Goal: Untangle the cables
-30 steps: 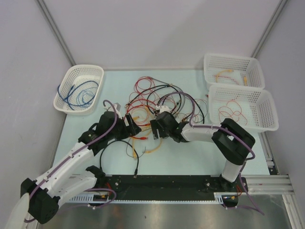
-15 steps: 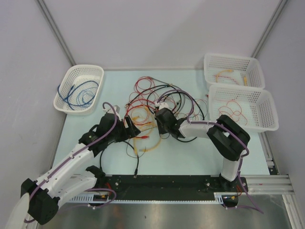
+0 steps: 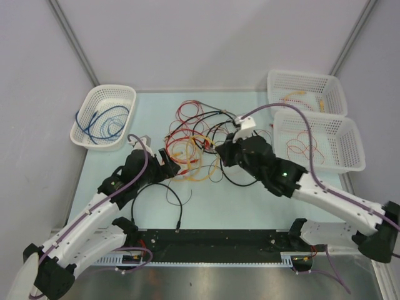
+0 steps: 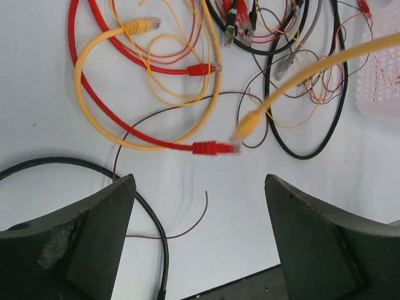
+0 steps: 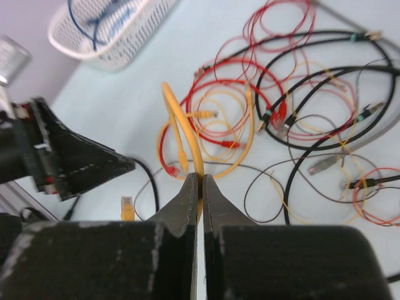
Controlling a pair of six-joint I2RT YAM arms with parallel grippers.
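Yellow is the colour of the one cable [image 5: 192, 156] now gripped. It sits at the near edge of the pile of cables [image 3: 200, 134], which covers the middle of the table [image 3: 262, 200]. The right gripper [image 5: 199, 178] has its jaws pressed together on this strand a little way back from its plug [image 4: 247, 125].

The step in hand looks like drawing this 1 yellow cable out of the tangle. From the right wrist, the cable arches up and away from the jaws. It then bends back on itself, so the plug points down toward the table. From the left wrist, its long axis runs on a slant from the upper right to the plug at lower left. That free end looks raised off the surface and is a little blurred.

Just beyond the plug lie a red cable [image 4: 100, 106] and a second yellow loop, crossing each other. A black cable [image 4: 300, 153] curves to the right of them.

The left gripper [image 4: 199, 187] hovers over this near part with its jaws wide apart and nothing between them.

Next, the right arm probably needs to carry the strand clear without dragging the red loop along. The left gripper could pin that loop down. 3 baskets stand at the table edges, and the far right basket [image 3: 306, 75] already holds yellow cable.
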